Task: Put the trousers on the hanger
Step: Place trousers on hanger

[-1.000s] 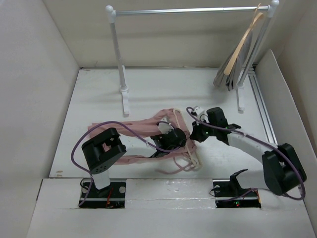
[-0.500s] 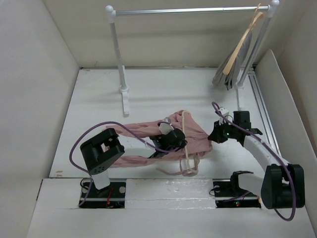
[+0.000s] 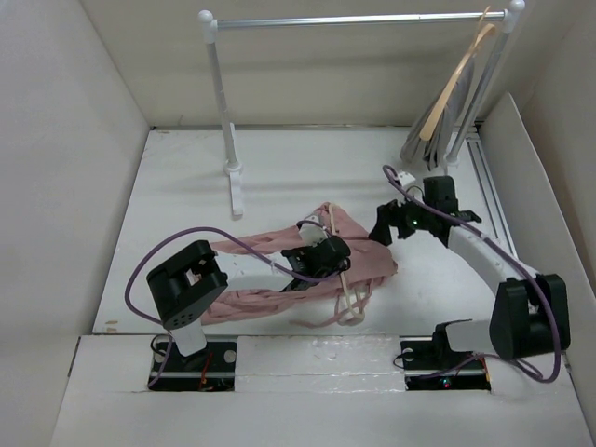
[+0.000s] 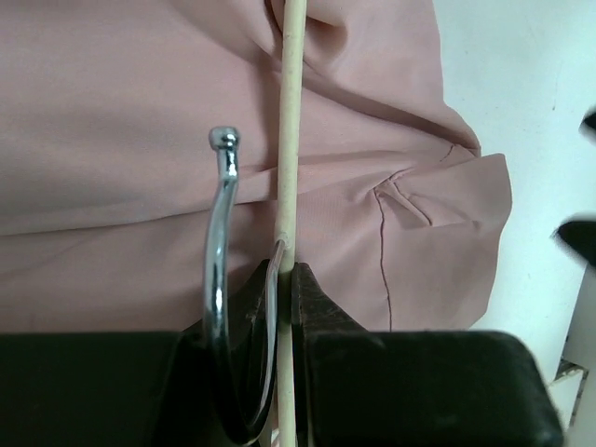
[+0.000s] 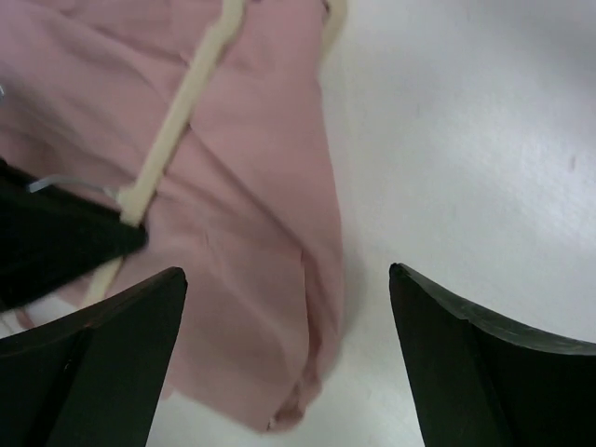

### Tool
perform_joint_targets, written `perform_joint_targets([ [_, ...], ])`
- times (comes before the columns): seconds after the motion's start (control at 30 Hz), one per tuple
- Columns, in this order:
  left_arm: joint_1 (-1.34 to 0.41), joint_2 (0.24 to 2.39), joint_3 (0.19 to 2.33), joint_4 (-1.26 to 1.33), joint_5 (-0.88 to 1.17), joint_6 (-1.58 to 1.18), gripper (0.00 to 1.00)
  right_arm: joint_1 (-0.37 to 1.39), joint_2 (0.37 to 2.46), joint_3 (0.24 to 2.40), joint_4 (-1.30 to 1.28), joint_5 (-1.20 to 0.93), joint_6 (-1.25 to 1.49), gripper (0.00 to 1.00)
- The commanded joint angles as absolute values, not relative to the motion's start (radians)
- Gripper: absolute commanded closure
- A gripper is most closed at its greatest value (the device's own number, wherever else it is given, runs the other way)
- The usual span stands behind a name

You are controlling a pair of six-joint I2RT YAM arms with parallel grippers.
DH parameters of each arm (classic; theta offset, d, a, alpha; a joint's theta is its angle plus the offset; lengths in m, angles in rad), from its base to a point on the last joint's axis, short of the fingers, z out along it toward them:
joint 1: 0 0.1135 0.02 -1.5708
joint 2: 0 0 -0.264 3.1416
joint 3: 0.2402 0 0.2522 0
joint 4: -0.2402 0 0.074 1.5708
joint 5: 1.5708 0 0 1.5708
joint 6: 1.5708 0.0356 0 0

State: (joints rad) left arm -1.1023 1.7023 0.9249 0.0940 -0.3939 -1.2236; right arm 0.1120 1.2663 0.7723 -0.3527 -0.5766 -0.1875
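The dusty-pink trousers [image 3: 368, 256] lie spread across the table, with their legs trailing to the left. The thin cream hanger [image 3: 350, 296] lies across them, and pink fabric shows on both sides of its bar. My left gripper [image 3: 328, 256] is shut on the hanger's bar [image 4: 287, 186] next to the metal hook [image 4: 219, 233]. My right gripper [image 3: 382, 226] hangs open just above the trousers' right edge [image 5: 279, 307], holding nothing. The hanger [image 5: 186, 102] and my left gripper's dark body [image 5: 56, 242] show in the right wrist view.
A white clothes rail [image 3: 233, 177] stands at the back. A tan wooden hanger [image 3: 461, 79] carrying a grey garment [image 3: 426, 140] hangs at its right end. A metal track [image 3: 494, 205] and a slanted wall panel run along the right side.
My right gripper drew the trousers' fabric to the right past the hanger, then opened and let it go, moving slightly back. My left gripper kept its grip on the hanger.
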Motion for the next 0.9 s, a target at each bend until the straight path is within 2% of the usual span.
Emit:
perform_joint_targets([
  [0.0,-1.103,1.729,0.931,-0.009,-0.420,-1.151,1.00,0.175,1.395,0.911,-0.187,-0.610,-0.181,0.05],
  [0.03,-1.103,1.727,0.930,-0.011,-0.419,-1.147,1.00,0.189,1.514,0.949,-0.213,-0.621,-0.195,0.05],
  [0.17,-1.083,1.694,0.882,0.023,-0.414,-1.143,1.00,0.209,1.647,0.973,-0.123,-0.673,-0.161,0.05],
  [0.23,-1.074,1.677,0.858,0.044,-0.407,-1.146,1.00,0.209,1.676,0.928,-0.054,-0.679,-0.118,0.12],
  [0.27,-1.074,1.675,0.854,0.048,-0.405,-1.146,1.00,0.209,1.696,0.920,-0.043,-0.695,-0.111,0.12],
  [0.33,-1.063,1.677,0.853,0.049,-0.405,-1.146,1.00,0.221,1.735,0.908,-0.035,-0.745,-0.101,0.32],
  [0.37,-1.063,1.678,0.851,0.049,-0.406,-1.143,1.00,0.221,1.752,0.894,-0.011,-0.753,-0.091,0.47],
  [0.4,-1.063,1.681,0.854,0.049,-0.410,-1.146,1.00,0.221,1.747,0.878,-0.009,-0.762,-0.071,0.78],
  [0.47,-1.054,1.684,0.857,0.048,-0.416,-1.144,1.00,0.206,1.679,0.801,0.072,-0.747,-0.043,1.00],
  [0.77,-0.928,1.680,0.804,0.090,-0.348,-1.161,1.00,0.078,1.335,0.565,0.005,-0.693,-0.037,1.00],
  [0.87,-0.917,1.671,0.818,0.072,-0.366,-1.146,1.00,0.043,1.260,0.546,-0.072,-0.660,-0.057,1.00],
])
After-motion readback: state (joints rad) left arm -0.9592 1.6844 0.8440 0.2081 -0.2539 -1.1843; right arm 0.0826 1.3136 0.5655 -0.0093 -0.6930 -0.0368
